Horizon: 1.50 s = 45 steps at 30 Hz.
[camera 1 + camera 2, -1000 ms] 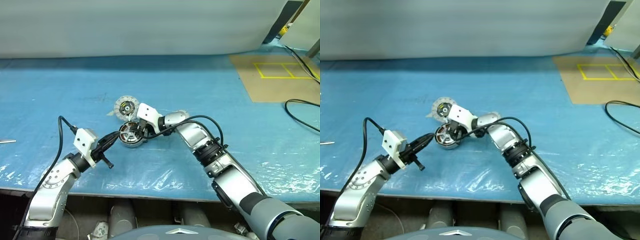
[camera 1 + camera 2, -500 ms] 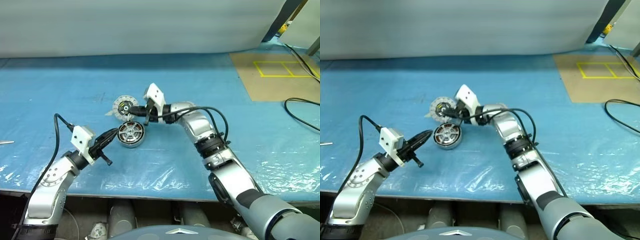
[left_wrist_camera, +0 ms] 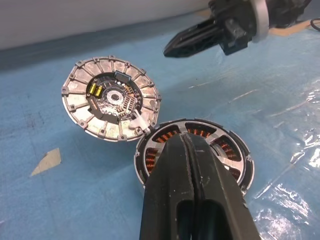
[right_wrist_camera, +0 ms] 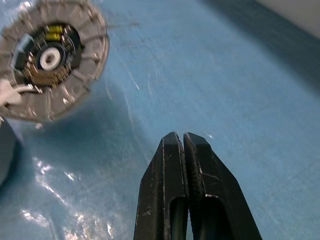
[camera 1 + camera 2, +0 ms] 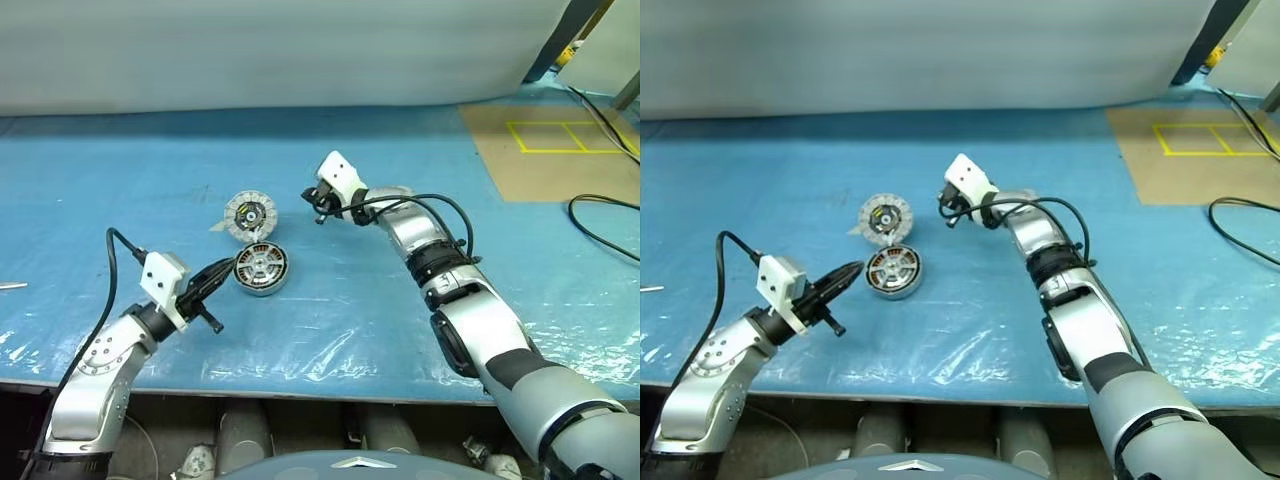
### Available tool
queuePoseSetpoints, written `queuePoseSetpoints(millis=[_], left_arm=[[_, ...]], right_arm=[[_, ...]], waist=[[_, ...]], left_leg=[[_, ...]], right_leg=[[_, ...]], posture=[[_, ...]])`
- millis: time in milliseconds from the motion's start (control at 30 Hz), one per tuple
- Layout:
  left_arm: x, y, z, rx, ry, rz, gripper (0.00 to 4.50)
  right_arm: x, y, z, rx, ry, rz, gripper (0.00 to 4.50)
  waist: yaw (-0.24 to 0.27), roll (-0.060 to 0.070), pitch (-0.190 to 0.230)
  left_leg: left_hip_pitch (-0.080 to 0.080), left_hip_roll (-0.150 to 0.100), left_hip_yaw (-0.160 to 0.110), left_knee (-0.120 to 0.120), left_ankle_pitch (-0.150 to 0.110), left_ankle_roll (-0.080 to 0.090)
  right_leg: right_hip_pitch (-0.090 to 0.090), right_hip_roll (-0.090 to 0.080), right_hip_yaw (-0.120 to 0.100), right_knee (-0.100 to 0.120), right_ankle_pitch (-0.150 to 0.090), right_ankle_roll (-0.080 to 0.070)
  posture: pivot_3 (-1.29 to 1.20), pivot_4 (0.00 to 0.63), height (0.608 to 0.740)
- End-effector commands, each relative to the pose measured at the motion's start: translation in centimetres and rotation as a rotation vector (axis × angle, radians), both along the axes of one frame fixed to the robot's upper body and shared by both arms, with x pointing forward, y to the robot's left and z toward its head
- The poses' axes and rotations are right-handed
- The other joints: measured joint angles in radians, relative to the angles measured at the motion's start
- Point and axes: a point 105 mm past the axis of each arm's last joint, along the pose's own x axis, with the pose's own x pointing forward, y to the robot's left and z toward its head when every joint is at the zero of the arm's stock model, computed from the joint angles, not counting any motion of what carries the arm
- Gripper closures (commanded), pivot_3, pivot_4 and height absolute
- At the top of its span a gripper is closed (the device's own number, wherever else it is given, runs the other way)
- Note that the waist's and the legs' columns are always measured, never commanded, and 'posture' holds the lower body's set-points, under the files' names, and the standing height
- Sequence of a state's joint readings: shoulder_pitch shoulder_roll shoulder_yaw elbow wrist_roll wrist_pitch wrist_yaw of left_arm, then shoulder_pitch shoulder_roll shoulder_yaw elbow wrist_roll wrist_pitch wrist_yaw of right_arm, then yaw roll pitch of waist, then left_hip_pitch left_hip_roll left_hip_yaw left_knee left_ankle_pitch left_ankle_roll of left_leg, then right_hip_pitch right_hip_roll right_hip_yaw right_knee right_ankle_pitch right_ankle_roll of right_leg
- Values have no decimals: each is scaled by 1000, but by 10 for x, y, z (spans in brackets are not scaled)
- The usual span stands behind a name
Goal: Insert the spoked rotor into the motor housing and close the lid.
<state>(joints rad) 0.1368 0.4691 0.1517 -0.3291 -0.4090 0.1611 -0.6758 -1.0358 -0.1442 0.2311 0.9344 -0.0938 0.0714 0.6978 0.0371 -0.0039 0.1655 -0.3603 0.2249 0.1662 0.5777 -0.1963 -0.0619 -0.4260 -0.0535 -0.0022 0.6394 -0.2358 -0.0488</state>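
A: Housing first. Where do you see it?

B: You have the motor housing (image 5: 261, 268) flat on the blue table cover (image 5: 120, 180), its copper windings facing up with the silver spoked rotor (image 3: 196, 142) sitting over them. The lid (image 5: 248, 214) lies just beside it at eleven o'clock, segmented face up, and the rims look to be touching in the left wrist view.

A: And your left gripper?

B: Your left gripper (image 5: 226, 268) has its fingers pressed together on nothing, tips just off the housing's rim at nine o'clock.

A: Right one?

B: Your right gripper (image 5: 318, 205) is also closed and empty. It hangs above the cover at about three o'clock from the lid, apart from both parts, pointing toward the lid.
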Motion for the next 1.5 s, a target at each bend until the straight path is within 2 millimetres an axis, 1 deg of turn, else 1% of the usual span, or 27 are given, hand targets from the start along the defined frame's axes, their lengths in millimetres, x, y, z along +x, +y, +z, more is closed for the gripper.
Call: queuePoseSetpoints(millis=[33, 133, 200, 300, 433, 600, 667, 967, 1100, 1200, 1333, 1500], left_arm=[[-1, 0, 9, 4, -38, -7, 4500], [-1, 0, 9, 6, -38, -5, 4500], [-2, 0, 9, 7, -37, -1, 4500], [-3, 0, 8, 8, -35, 0, 4500], [-4, 0, 8, 10, -35, 3, 4500], [-6, 5, 6, 10, -28, 16, 4500], [-6, 6, 5, 11, -27, 18, 4500], [-3, 5, 2, 6, -21, 15, 4500], [-3, 8, 4, -2, -23, 28, 4500], [-2, 11, 6, -12, -30, 46, 4500], [-2, 13, 7, -10, -32, 51, 4500], [-1, 17, 13, -26, -48, 75, 4500]], right_arm=[[2, 19, 2, 32, 14, -5, 4419], [0, 29, -5, 32, 32, 1, 4419], [-5, 41, -6, 111, 86, 20, 4419], [-8, 50, -6, 182, 125, 28, 4419], [-13, 55, -12, 253, 197, 27, 4419], [-18, 58, -19, 253, 221, 50, 4419], [-18, 57, -19, 256, 220, 54, 4419], [-31, 68, -7, 463, 379, 164, 4419], [-43, 76, 1, 523, 442, 267, 4419], [-51, 80, 4, 544, 476, 341, 4419], [-58, 81, 7, 572, 509, 391, 4419], [-71, 82, 1, 522, 544, 472, 4419]], waist=[[0, 0, 0], [1, 0, 0], [3, 0, 0], [4, 0, 0], [4, 0, 0], [5, 0, 0], [5, 0, 0], [4, 0, 0], [4, 0, 0], [4, 0, 0], [5, 0, 0], [6, 0, 0]], left_leg=[[-1, 0, 0, 0, 0, 0], [-3, 0, 1, 0, 0, 0], [-8, 0, 1, 0, 0, 0], [-9, 0, 1, 1, 0, 0], [-9, 1, 1, 1, 0, 1], [-9, 1, 1, 1, 0, 1], [-9, 1, 1, 1, 0, 1], [-9, 1, 1, 1, -2, 4], [-9, 1, 1, 1, -2, 4], [-9, 1, 1, 1, -2, 4], [-9, 1, 1, 1, -2, 4], [-9, 1, 1, 1, -2, 4]], right_leg=[[0, 0, 0, 0, 0, 0], [-3, 0, 0, 0, 0, 0], [-7, 0, 0, 0, 0, 0], [-8, 0, 0, 1, 0, 0], [-8, 0, -1, 1, 0, -1], [-8, 0, -1, 1, 0, -1], [-8, 0, -1, 1, 0, -1], [-8, 0, -1, 1, 0, -1], [-8, 0, -1, 1, 0, -1], [-8, 0, -1, 1, 0, -1], [-8, 0, -2, 1, 0, -1], [-8, 0, -2, 1, 0, -1]], posture=[[0, 150, 740], [0, 150, 740], [0, 150, 740], [0, 150, 740], [0, 150, 740], [0, 150, 740], [0, 150, 740], [0, 150, 740], [0, 150, 740], [0, 150, 740], [0, 150, 740], [0, 150, 740]])
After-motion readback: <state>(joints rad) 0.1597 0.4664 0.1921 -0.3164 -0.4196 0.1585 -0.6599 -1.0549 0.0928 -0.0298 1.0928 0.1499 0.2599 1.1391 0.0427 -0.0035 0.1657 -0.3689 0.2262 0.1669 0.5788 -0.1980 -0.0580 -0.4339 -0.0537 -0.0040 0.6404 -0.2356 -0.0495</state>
